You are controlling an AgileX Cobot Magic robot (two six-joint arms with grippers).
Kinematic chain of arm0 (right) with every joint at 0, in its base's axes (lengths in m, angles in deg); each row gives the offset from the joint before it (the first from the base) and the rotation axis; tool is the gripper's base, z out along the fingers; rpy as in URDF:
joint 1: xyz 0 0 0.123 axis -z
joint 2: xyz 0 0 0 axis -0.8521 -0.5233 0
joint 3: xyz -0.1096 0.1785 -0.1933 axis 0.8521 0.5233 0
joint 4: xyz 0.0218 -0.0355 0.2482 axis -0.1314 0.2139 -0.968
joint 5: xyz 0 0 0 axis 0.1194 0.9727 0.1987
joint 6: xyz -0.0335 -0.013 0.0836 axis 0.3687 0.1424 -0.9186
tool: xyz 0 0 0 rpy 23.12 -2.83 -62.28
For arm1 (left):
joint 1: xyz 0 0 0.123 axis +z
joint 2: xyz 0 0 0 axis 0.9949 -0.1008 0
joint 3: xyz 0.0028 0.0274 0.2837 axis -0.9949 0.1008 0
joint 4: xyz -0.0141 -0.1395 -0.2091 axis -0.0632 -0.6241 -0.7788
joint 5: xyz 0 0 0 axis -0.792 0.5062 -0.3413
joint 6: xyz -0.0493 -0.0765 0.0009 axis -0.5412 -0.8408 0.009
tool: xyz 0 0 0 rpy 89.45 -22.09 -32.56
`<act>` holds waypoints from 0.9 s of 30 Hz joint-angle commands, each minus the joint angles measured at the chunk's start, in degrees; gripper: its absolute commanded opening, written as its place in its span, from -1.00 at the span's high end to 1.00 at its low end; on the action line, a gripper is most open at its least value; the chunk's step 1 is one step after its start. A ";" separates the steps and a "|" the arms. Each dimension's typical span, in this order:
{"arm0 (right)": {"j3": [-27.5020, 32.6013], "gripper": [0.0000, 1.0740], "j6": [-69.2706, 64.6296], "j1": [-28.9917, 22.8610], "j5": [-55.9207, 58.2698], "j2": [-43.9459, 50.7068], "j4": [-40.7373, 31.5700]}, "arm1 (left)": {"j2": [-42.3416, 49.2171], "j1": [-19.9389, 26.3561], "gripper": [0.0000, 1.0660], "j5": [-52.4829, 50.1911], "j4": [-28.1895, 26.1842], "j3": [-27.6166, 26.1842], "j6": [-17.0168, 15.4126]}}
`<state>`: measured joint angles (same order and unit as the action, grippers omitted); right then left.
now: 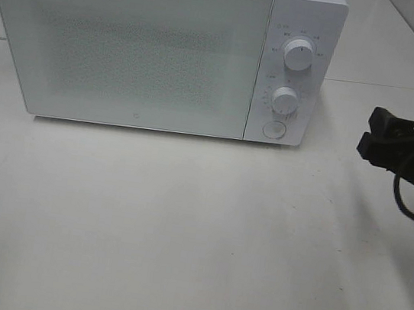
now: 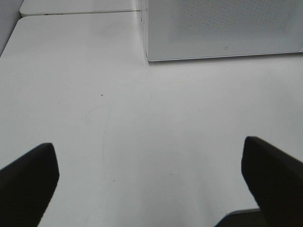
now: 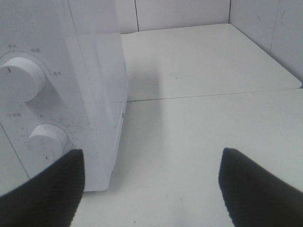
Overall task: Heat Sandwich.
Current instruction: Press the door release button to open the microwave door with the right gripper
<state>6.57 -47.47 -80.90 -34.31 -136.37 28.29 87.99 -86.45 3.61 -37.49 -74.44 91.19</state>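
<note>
The left fingers (image 2: 28,184) spread wide and the right fingers (image 3: 258,189) stand parted, both empty above the white counter (image 1: 180,236). Only the high view shows the whole white boxy microwave (image 1: 145,46), upper left.

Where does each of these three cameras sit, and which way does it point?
Exterior high: mounted above, looking down on the white microwave and table; only the right gripper shows, at the right edge.
Left wrist: on the left arm, facing across the table toward the microwave's lower corner; the open left gripper frames it.
Right wrist: on the right arm, facing the microwave's knobs; its open fingers show.
All three share the microwave.
</note>
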 commanded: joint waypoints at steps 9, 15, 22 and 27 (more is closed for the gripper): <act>-1.49 -0.42 3.67 -15.24 -6.47 -7.73 -13.69 | 1.26 0.17 -0.83 -0.69 -0.06 0.17 0.00; -5.04 -0.42 7.56 -20.74 -6.30 -10.54 -17.48 | 1.26 0.17 -0.83 -0.69 -0.06 0.17 0.00; -8.77 -0.42 10.08 -26.99 -5.50 -14.04 -23.43 | 1.26 0.17 -0.83 -0.69 -0.06 0.17 0.00; -10.03 -0.42 10.20 -28.93 -4.87 -15.01 -25.27 | 1.26 0.17 -0.83 -0.69 -0.06 0.17 0.00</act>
<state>-2.54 -37.85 -108.86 -39.58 -151.15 4.22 87.99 -86.45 3.61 -37.49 -74.44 91.19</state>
